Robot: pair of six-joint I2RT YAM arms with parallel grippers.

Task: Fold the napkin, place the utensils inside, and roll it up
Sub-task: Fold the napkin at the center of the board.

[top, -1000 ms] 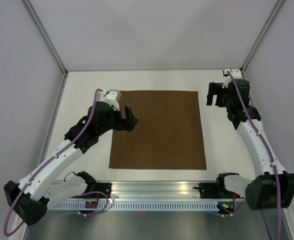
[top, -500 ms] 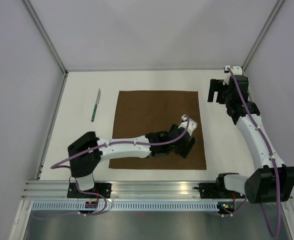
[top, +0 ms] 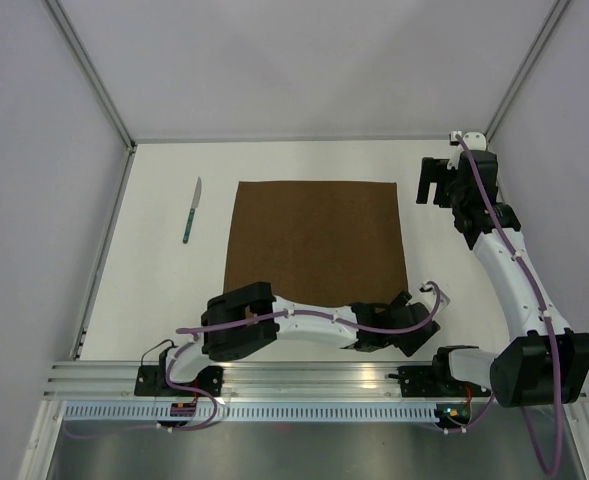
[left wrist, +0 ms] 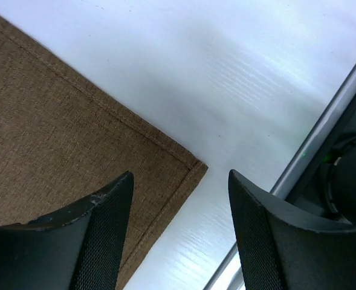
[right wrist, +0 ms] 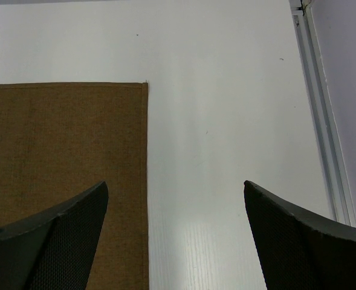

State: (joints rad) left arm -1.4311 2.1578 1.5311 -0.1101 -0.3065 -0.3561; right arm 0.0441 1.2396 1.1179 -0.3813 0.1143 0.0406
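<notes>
Your napkin [top: 316, 258] lies flat and unfolded in the middle of the tabletop [top: 164, 270], with the knife [top: 192, 212] well apart on its left. In the last second the left arm [top: 304, 322] has swung from the napkin's far-left side across to its near-right corner. The left jaws now are partly open and closing, low over that corner, holding nothing. The right jaws have stayed wide open and empty by the far-right corner. Both right-hand corners look lined up for the first fold.
</notes>
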